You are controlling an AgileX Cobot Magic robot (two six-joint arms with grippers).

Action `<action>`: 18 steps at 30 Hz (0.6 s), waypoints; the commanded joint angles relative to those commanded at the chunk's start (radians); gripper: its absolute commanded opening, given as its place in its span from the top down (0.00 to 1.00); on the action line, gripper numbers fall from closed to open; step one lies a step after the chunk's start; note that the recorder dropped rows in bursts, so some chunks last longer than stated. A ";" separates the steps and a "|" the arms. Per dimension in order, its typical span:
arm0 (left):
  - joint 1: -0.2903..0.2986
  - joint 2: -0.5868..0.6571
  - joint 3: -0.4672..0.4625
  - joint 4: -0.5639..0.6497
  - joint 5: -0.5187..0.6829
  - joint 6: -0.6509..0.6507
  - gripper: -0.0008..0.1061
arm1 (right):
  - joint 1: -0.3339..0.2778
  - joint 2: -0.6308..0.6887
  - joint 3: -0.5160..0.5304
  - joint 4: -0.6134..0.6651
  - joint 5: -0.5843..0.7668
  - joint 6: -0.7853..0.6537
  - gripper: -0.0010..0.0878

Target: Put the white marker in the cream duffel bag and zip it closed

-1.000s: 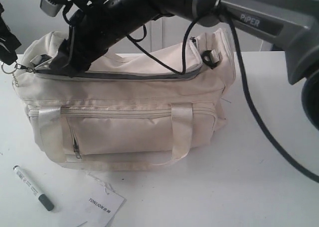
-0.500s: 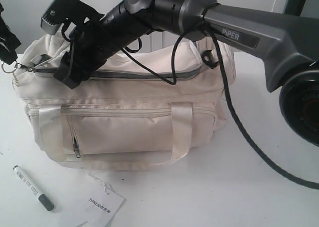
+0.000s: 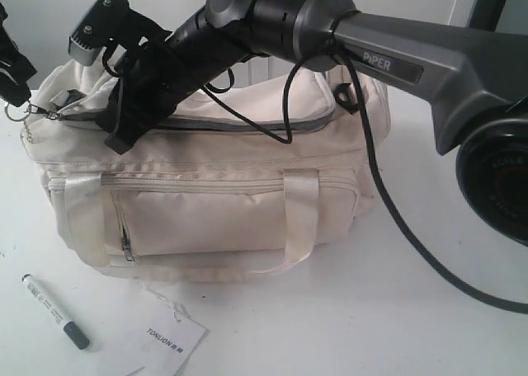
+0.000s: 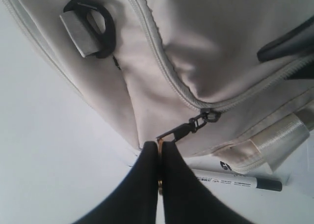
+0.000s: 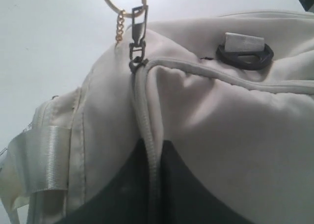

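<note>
A large soft cream fabric duffel bag [image 3: 214, 203] is sitting on the white desk [image 3: 371, 335] with its front zip pocket facing the exterior camera. The slim white marker with a dark cap [image 3: 54, 311] is lying on the desk in front of the bag's left end, outside the bag and apart from it. Its capped end is pointing toward a white paper tag [image 3: 169, 343] lying just beside it. The left tool [image 4: 159, 148] is hanging at the bag's left end. Its black fingers [image 4: 142, 184] are pressing together on a gold key ring [image 5: 114, 3], which is hanging from a dark metal zip pull [image 4: 189, 129] at the end of the top zip. The right arm is reaching across the top of the bag from the right side of the scene, and the right tool [image 5: 151, 150] is resting on the left end of the top flap. Its two dark fingers [image 5: 122, 189] are standing close together on either side of the raised zip seam, seemingly pinching the cream fabric there, though the contact itself is partly hidden. A black strap ring [image 5: 245, 53] is lying flat on the bag's end panel near that seam. A dark cable [image 3: 388, 203] is trailing from the right arm down over the bag's right end onto the desk.
</note>
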 joint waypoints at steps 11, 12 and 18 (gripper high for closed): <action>0.000 0.005 0.000 0.008 -0.079 0.018 0.99 | 0.000 0.000 0.000 0.000 0.051 -0.011 0.99; 0.000 0.005 0.000 0.008 -0.079 0.021 0.99 | 0.000 0.000 0.000 0.000 0.051 -0.011 0.99; 0.009 0.014 0.000 0.015 -0.079 0.034 0.99 | 0.000 0.000 0.000 0.000 0.061 -0.021 0.99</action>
